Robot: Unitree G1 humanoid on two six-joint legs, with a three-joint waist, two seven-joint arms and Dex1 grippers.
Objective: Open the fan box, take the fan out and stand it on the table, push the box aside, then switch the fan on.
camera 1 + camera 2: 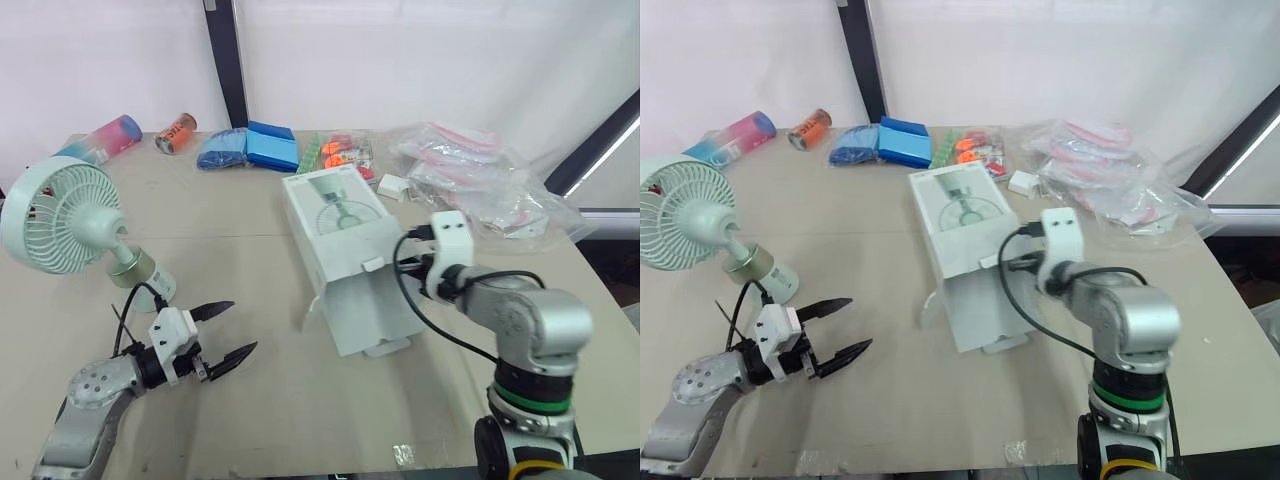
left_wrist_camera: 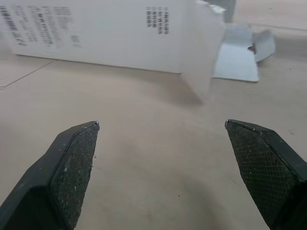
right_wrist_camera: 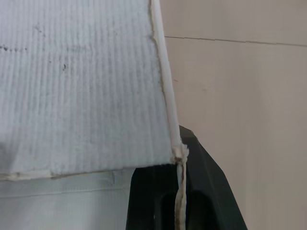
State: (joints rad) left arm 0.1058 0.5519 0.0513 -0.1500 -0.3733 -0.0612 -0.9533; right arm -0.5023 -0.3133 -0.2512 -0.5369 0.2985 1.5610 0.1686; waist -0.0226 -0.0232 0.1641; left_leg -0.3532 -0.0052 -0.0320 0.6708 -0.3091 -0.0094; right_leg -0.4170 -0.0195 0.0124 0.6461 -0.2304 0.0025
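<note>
Left wrist view catches fine print on the white fan box [image 2: 96,33], its end flaps open. The left gripper [image 1: 243,324] gapes empty near the table's [image 1: 300,420] front-left corner. The right gripper [image 1: 408,262] grips the edge of a box flap.

Near-left table [image 1: 300,410]: bare, free lane btwn left gripper [image 1: 243,325] & box [image 1: 335,225].
Left edge: fan [image 1: 60,220] upright, in the way.
Far edge: crowded w/ can [image 1: 176,132], blue packs [image 1: 250,148], plastic bags [image 1: 480,180].
</note>
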